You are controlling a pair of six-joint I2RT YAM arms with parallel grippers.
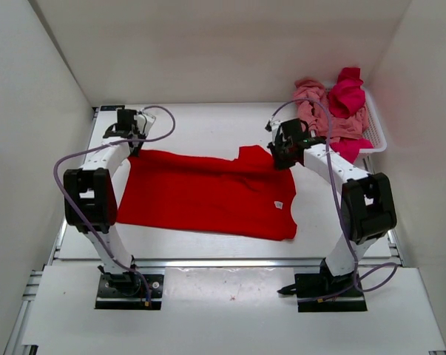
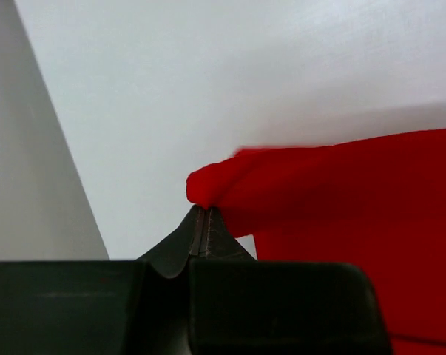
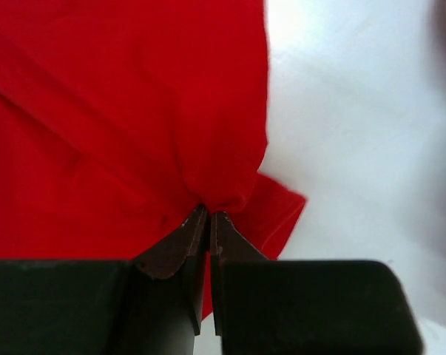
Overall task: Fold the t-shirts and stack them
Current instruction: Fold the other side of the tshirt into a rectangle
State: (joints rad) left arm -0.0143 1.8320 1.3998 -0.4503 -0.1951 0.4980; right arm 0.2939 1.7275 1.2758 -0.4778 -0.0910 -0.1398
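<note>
Red t-shirt (image 1: 208, 194), one, lay spread flat at frame centre on the table (image 1: 208, 122), its upper-left corner pinched in the closed left gripper (image 1: 136, 148) and its upper-right edge, by the sleeve, pinched likewise in the right gripper (image 1: 277, 158). Step judged: first fold in hand; the next move would call for both arms carrying the far edge level toward the near hem. At upper right, one white basket (image 1: 376, 137) held one salmon-pink t-shirt (image 1: 315, 111) and one magenta t-shirt (image 1: 347, 92), both crumpled; three shirts, two grippers in all.
</note>
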